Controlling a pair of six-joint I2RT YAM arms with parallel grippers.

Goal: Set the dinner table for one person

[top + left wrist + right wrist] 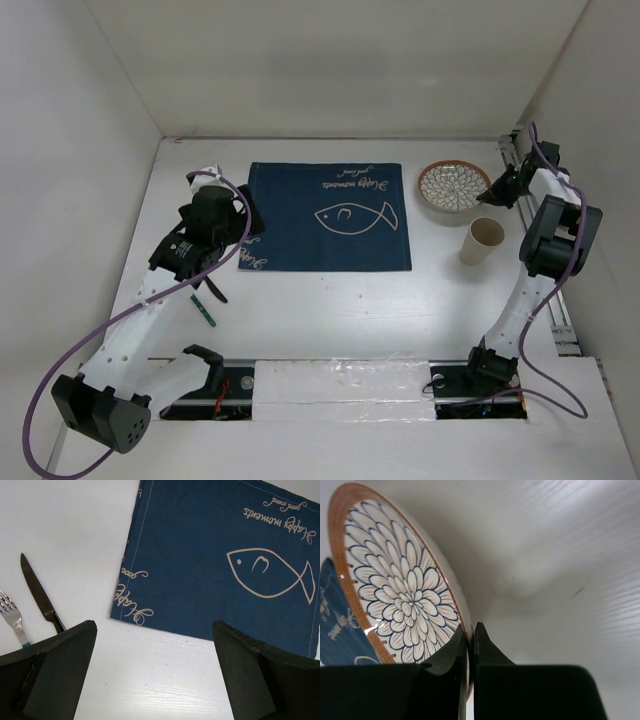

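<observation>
The table point(330, 310) is a broad, plain white matte top with faint grain, spreading under everything from the arms' bases to the far wall. The left pincer point(154, 630) gapes wide, holding nothing, above the blue placemat's point(330, 215) near-left corner. The right pincer point(471, 627) is clamped tight on the flower-patterned plate's point(405, 590) brown rim.
</observation>
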